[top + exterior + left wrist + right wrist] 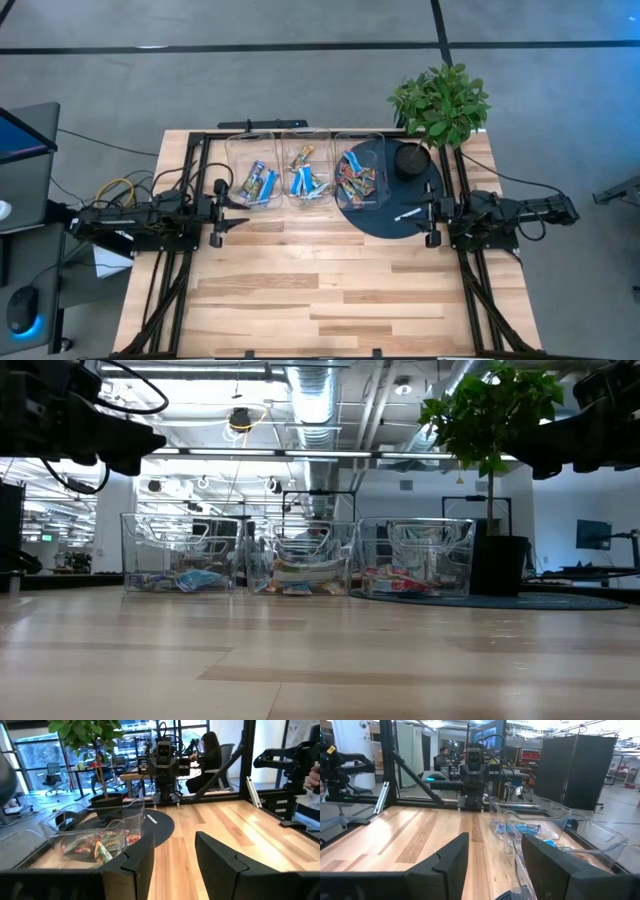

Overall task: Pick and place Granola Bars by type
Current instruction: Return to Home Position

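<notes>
The granola bars lie mixed on the floors of three clear bins at the table's far middle. Blue ones [258, 185] lie among other colours in each bin. My left gripper [236, 214] hangs level at the table's left side, open, with nothing between its fingers [135, 865]. At the right side my right gripper [424, 215] faces it, level, open and empty, its fingers [451, 860] apart. Both stand close to the bins.
The right bin [376, 150] sits partly on a dark round mat [395, 220] that bears a small white stick-like mark [407, 214] and a black pot [410, 160] with a green plant [440, 100]. Bare wooden tabletop [320, 290] spreads toward the near edge. A person [207, 755] sits beyond the table.
</notes>
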